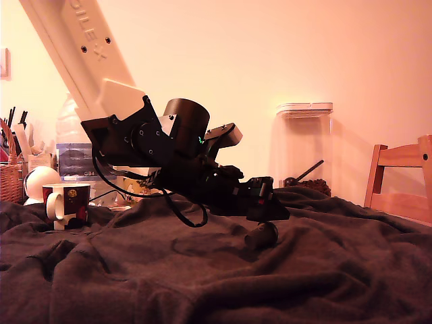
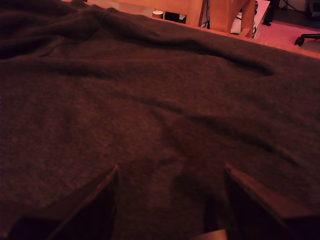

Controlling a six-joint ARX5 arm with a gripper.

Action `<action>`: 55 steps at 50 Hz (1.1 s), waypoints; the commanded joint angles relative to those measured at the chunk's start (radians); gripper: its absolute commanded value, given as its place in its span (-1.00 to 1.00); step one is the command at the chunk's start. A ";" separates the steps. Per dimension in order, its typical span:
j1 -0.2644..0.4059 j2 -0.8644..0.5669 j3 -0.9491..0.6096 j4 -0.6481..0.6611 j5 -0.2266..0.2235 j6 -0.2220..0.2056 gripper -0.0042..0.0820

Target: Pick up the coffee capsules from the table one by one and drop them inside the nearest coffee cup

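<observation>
Exterior view: arm (image 1: 74,40) lettering reads "ILEX".

A white upper link (image 1: 74,47) bearing raised lettering and dark screw holes is seen above the coffee cup (image 1: 67,204). Black motor housings, a cylindrical joint, looping black cables and a green indicator light are joined to it.

Table (image 2: 150,100): covered in dark, wrinkled cloth.
Gripper (image 2: 170,210): two dark fingers (image 2: 90,205) spread wide apart, with only cloth between them.
Far edge: wooden furniture (image 2: 220,12) past it.
</observation>
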 commanded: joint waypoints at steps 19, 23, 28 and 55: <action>-0.047 -0.050 -0.080 0.153 0.000 -0.089 0.42; -0.047 -0.058 -0.105 0.175 -0.001 -0.089 0.42; -0.047 -0.080 -0.160 0.234 -0.002 -0.089 0.42; -0.043 -0.137 -0.396 0.438 -0.074 -0.089 0.42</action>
